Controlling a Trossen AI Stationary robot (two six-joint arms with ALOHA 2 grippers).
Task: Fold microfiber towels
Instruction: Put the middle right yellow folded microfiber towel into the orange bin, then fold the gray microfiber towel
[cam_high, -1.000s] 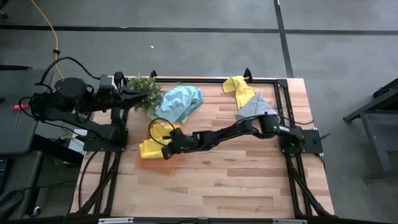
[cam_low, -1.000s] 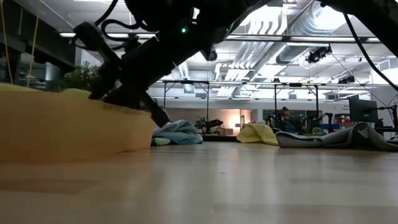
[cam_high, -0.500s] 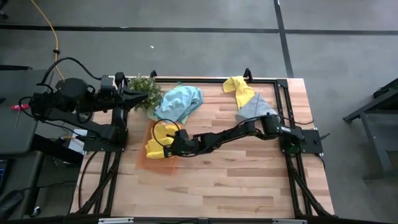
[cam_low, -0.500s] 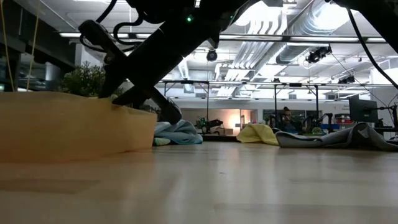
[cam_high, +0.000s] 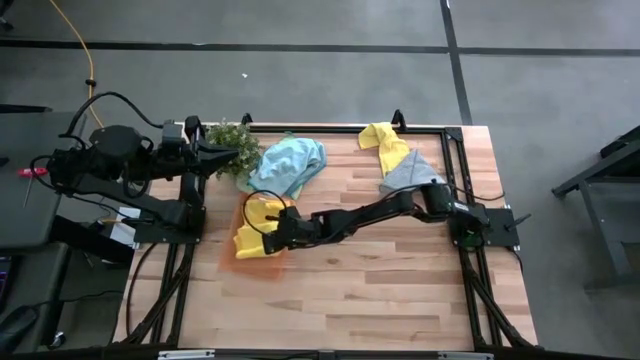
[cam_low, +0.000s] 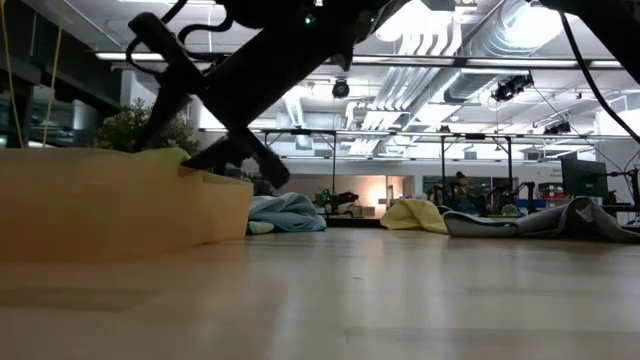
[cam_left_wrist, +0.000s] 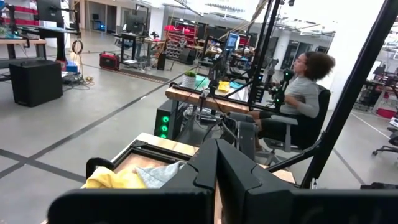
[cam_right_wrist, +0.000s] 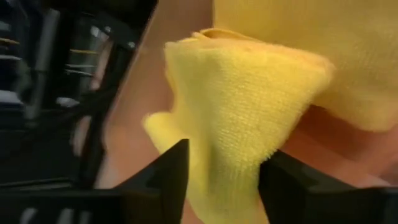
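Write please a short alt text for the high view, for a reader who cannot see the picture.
Seen from above, the right gripper reaches across a wooden table to a yellow towel lying on an orange tray. A light blue towel, another yellow towel and a grey towel lie unfolded farther back. The left gripper waits beside a small green plant.

Both arms are showing matte black all over, built of slim jointed links on black frame mounts. Thin black cables are looping off the left arm (cam_high: 120, 160) and along the right arm (cam_high: 380, 210). A small green light is glowing just behind the right pincer (cam_high: 268, 228), whose fingers (cam_right_wrist: 163, 180) are looking blocky and dark.
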